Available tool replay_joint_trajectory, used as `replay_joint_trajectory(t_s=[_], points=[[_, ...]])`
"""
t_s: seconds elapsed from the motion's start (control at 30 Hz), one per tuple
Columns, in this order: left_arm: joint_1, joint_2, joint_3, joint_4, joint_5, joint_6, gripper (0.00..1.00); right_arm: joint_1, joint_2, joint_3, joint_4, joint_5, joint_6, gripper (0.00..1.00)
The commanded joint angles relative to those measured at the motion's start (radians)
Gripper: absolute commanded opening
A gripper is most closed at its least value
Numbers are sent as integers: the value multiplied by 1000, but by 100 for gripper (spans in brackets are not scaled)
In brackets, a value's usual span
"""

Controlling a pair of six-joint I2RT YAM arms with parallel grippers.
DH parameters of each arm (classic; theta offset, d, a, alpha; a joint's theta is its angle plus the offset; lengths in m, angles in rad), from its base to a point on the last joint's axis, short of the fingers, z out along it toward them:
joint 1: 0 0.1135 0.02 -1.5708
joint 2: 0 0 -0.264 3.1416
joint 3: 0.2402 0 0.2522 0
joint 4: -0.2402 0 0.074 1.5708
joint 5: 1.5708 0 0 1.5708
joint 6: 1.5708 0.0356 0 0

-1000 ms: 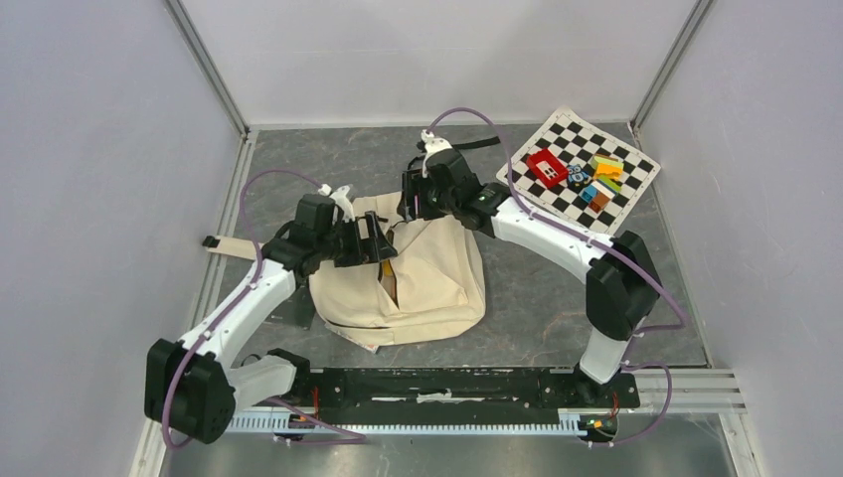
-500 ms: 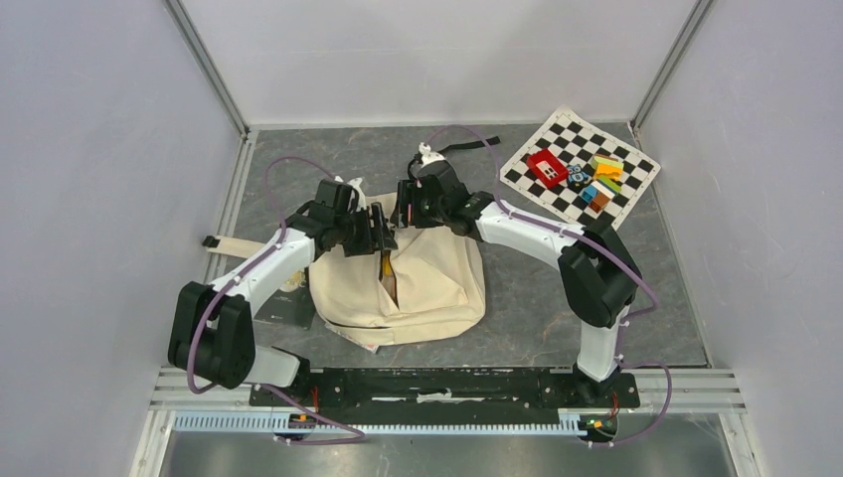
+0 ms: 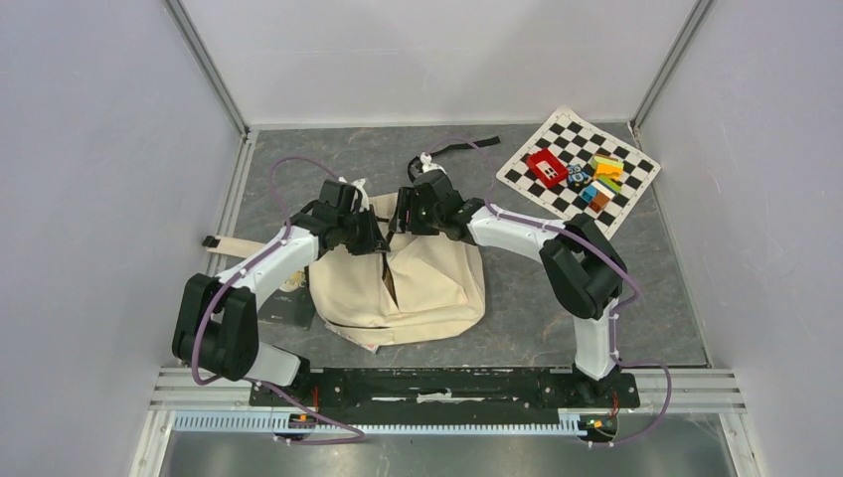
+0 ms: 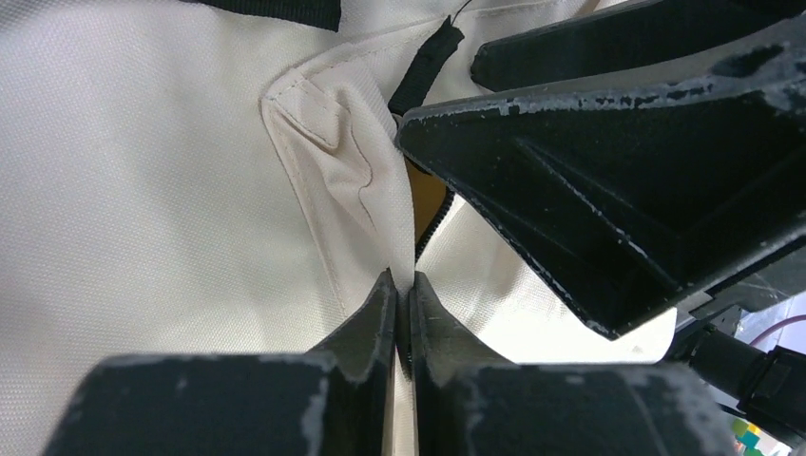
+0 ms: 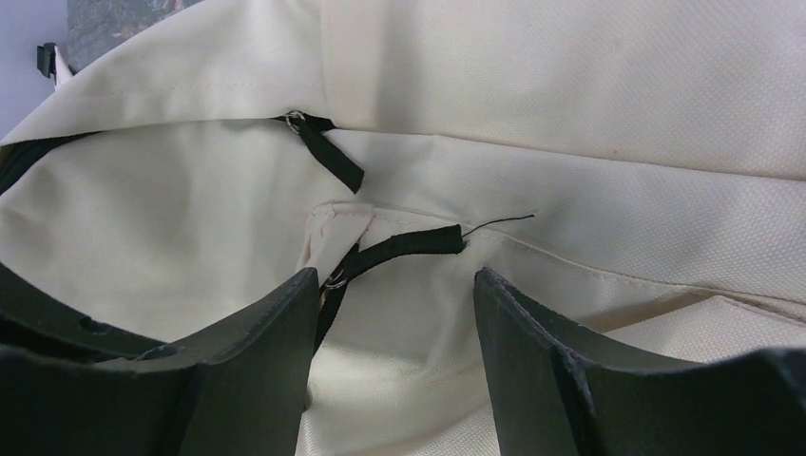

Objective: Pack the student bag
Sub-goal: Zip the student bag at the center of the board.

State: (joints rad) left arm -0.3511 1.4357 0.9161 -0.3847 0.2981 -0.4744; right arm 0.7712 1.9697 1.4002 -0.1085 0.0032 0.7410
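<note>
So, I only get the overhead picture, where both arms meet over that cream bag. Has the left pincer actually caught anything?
Observer: Yes. Its wrist camera shows the left pincer shut on a fold of the bag, at the edge of the zip opening.
Operator: And the other one?
Observer: The right pincer is open, jaws well apart, gripping nothing.
Operator: Anything in that gap?
Observer: A black zip pull lies on the cloth there, untouched on its free end.

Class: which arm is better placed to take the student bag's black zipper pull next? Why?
Likely the right arm: its jaws stand open, the zipper pull showing between them. The left arm has its jaws shut on a fold of the student bag.
</note>
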Motion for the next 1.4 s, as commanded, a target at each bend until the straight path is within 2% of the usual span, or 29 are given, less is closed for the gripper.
replay_joint_trajectory(t_s=[0.0,0.1,0.27,0.47,0.7,0.83,0.9,0.97,1.07,1.27,1.37], points=[[-3,-4,-27,7,17,-9,6,-7,17,-61,100,0,105,66],[-3,-3,-38,7,21,-14,2,-12,22,-86,165,0,139,66],[-5,0,-42,9,27,-18,2,-14,51,-65,194,-31,159,63],[-6,-1,-41,9,32,-18,2,-13,82,-47,223,-60,176,50],[-6,-2,-40,10,37,-18,2,-14,88,-44,255,-70,183,25],[-6,-10,-45,10,42,-14,2,-18,88,-23,284,-83,183,1],[-6,-18,-48,8,42,-11,2,-20,72,-24,315,-92,176,0],[-6,-28,-44,-4,33,-4,8,-21,37,-42,348,-91,164,0],[-5,-56,-38,-22,-10,7,25,-20,-30,-106,412,-76,147,0],[19,-131,-22,-45,-34,-2,43,-19,-73,-144,394,-83,81,0],[44,-167,-16,-51,-12,-12,48,-20,-91,-180,417,-105,69,0]])
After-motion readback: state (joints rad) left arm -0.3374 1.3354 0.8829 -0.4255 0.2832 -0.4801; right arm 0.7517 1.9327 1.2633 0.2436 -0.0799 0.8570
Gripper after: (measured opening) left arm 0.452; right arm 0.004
